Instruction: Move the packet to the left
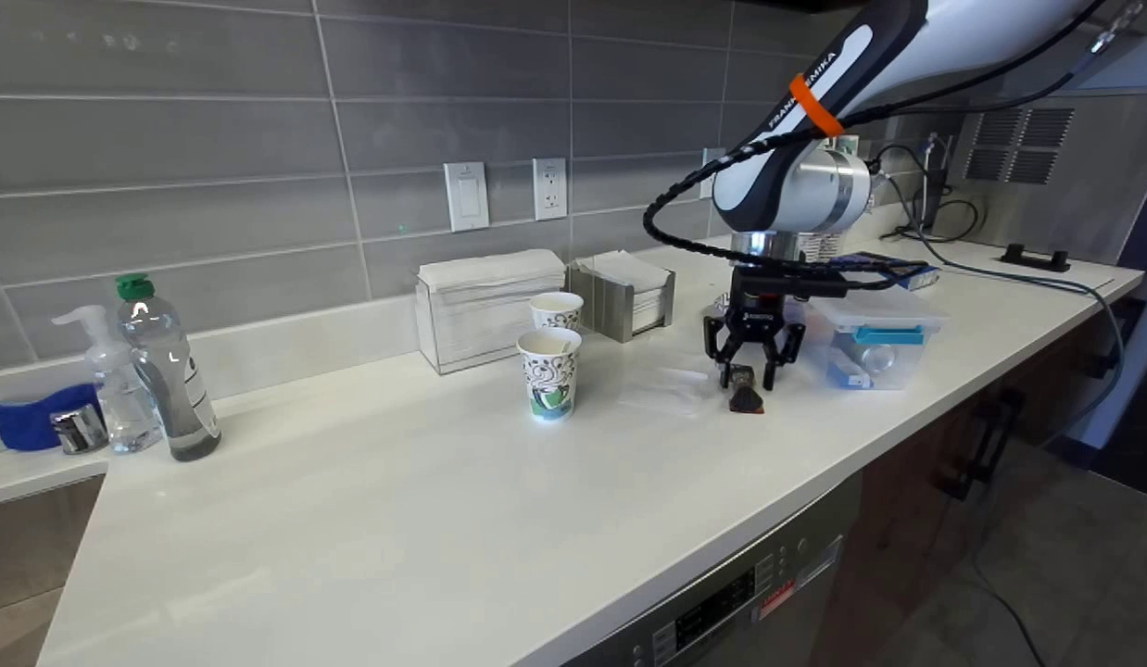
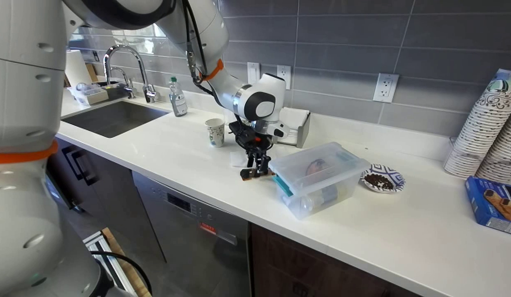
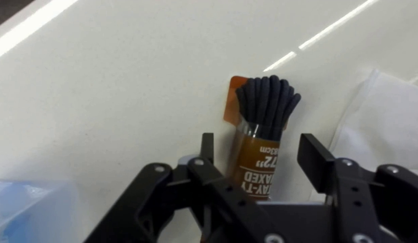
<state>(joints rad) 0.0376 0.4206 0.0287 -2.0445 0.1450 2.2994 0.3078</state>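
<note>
While the translucent storage box [image 3: 26, 216] sits lower left in the wrist view, we find the waxed-lace packet [image 3: 259, 146] on the white countertop [image 3: 111, 101] between the parted fingers [image 3: 312, 162] of the Robotiq gripper [image 3: 259, 150], a gap showing either side, its dark laces [image 3: 267, 101] reaching beyond them; rightmost we see a white sheet [image 3: 384, 131].

From above, both exterior views face the counter [image 1: 397, 519] and wall [image 1: 453, 130]; the wrist view looks down close.
</note>
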